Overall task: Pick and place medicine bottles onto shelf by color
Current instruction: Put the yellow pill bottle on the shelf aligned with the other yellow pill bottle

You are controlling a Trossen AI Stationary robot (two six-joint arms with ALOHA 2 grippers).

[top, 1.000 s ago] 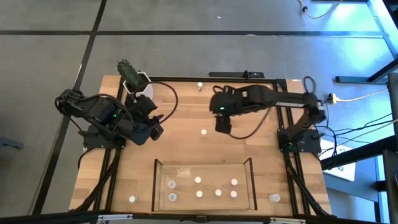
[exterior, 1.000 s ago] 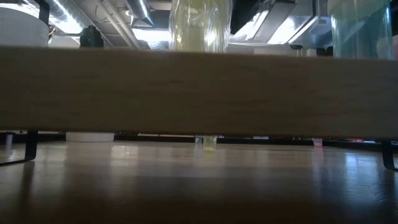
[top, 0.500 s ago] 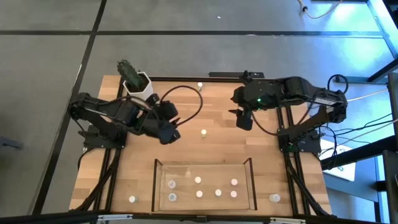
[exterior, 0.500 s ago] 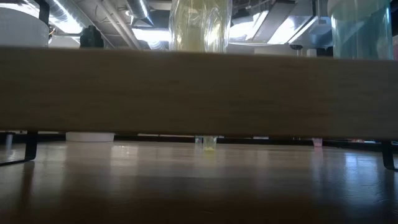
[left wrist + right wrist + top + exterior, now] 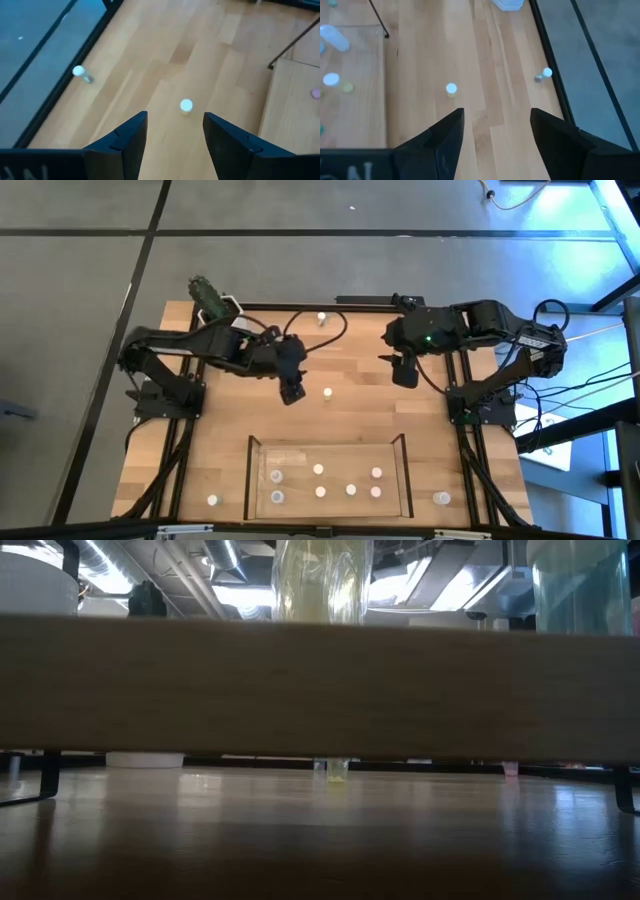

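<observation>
A white-capped medicine bottle [image 5: 327, 392] stands alone on the wooden table's middle. My left gripper [image 5: 292, 392] hovers open just left of it; in the left wrist view the bottle [image 5: 186, 105] shows ahead of the gap between my fingers [image 5: 175, 117]. My right gripper [image 5: 405, 374] hangs open over the table's right half, and its wrist view [image 5: 497, 112] shows the same bottle [image 5: 451, 89] farther off. Another bottle [image 5: 322, 318] stands at the far edge. The shelf [image 5: 250, 480], a raised wooden board on thin black legs, sits at the near edge with several bottles standing on top.
A white pot with a cactus [image 5: 213, 304] stands at the far left corner. Two more bottles stand outside the shelf, near left [image 5: 213, 501] and near right [image 5: 441, 498]. A black frame [image 5: 440, 308] rims the table. In the low view a wooden board [image 5: 320, 690] blocks most of the scene.
My left gripper has swung toward the table's right, out from its own side to the middle bottle, rolling as it went and sinking a little. My right gripper has pulled back from the table's middle toward the right edge and risen. No bottle has moved.
</observation>
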